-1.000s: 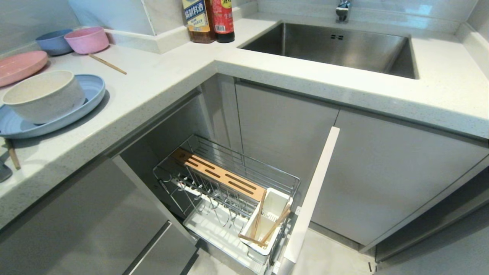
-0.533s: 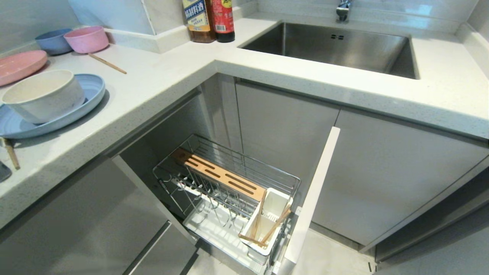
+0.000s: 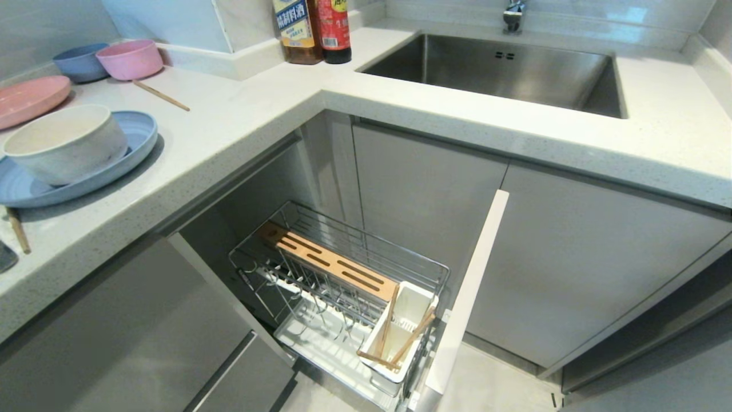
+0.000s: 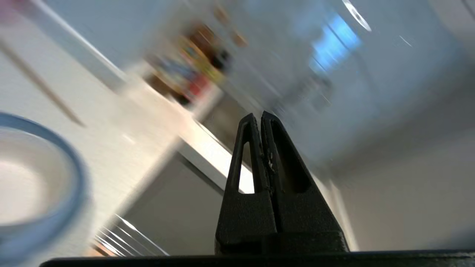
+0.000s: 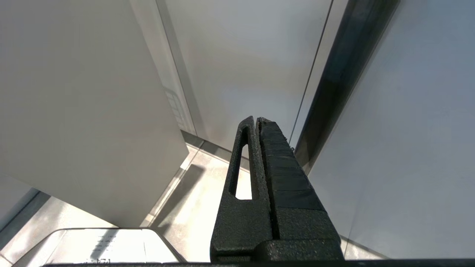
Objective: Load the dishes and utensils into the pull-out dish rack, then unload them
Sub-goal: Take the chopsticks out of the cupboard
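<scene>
Left hand (image 4: pixel 261 118), two black textured wedges pressed flat together, empty

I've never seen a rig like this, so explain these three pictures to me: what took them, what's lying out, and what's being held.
A two-armed robot took them. One camera sits on its head, looking down at a kitchen corner; the other two sit on its wrists, behind the fingers. On the countertop a cream bowl rests on a blue plate, with a pink plate, two small bowls and loose chopsticks nearby. Below, the pull-out dish rack stands open, chopsticks in its white utensil cup. The left hand and the right hand are both shut and empty.
</scene>
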`<state>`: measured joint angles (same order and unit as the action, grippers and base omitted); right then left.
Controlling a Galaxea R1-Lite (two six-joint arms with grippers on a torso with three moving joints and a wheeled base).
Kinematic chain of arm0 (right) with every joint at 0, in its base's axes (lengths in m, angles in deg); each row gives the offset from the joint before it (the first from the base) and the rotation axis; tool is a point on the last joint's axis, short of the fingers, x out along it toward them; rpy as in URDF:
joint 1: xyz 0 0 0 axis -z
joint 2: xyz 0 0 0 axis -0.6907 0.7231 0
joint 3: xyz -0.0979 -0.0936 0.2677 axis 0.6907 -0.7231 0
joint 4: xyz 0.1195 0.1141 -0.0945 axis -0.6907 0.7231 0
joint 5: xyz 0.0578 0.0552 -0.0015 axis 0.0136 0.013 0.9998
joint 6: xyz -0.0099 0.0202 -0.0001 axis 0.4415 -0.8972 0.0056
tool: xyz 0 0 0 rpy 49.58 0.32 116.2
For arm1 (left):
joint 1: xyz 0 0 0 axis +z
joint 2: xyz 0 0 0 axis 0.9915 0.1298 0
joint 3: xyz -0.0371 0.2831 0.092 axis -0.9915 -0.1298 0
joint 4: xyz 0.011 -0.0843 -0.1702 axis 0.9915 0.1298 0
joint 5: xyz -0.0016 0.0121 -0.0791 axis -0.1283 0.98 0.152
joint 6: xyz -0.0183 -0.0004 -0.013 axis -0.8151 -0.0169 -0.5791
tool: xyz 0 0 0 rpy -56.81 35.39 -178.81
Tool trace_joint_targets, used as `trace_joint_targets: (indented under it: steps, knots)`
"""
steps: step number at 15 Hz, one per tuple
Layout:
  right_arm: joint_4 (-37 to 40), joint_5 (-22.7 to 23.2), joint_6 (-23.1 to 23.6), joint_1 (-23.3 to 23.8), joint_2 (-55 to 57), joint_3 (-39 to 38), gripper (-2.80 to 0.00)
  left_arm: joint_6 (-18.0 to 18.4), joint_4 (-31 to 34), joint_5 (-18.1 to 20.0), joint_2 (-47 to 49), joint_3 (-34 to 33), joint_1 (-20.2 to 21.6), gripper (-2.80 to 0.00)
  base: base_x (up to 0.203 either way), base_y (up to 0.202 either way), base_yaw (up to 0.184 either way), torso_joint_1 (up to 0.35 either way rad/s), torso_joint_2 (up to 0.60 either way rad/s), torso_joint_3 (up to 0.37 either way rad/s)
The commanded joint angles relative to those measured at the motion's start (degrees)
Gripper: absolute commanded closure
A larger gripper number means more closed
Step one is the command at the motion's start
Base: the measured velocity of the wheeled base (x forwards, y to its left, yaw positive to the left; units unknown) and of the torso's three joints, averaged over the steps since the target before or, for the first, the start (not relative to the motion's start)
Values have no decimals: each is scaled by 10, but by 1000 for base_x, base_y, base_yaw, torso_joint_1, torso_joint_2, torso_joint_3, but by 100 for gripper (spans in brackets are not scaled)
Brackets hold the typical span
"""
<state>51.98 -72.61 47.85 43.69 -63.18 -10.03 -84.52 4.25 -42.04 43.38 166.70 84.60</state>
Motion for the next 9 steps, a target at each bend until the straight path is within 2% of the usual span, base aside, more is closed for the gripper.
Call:
trace_joint_targets:
  steps: [1,2,3,4,6,8,9]
  knots:
    - [0,0,0,0,0,-1,0,-1,10,19,0,-5,-77,0,0,0,0,0,0,0]
    - [0,0,0,0,0,-1,0,2,31,50,1,-14,-121,0,0,0,0,0,0,0]
    - [0,0,0,0,0,-1,0,23,51,87,4,-25,-153,0,0,0,0,0,0,0]
    - [0,0,0,0,0,-1,0,65,83,108,7,-48,-176,0,0,0,0,0,0,0]
    - [0,0,0,0,0,-1,0,113,166,111,34,-68,-209,0,0,0,0,0,0,0]
    - [0,0,0,0,0,-1,0,212,263,113,77,-68,-222,0,0,0,0,0,0,0]
    - [0,0,0,0,0,-1,0,240,305,115,96,-68,-236,0,0,0,0,0,0,0]
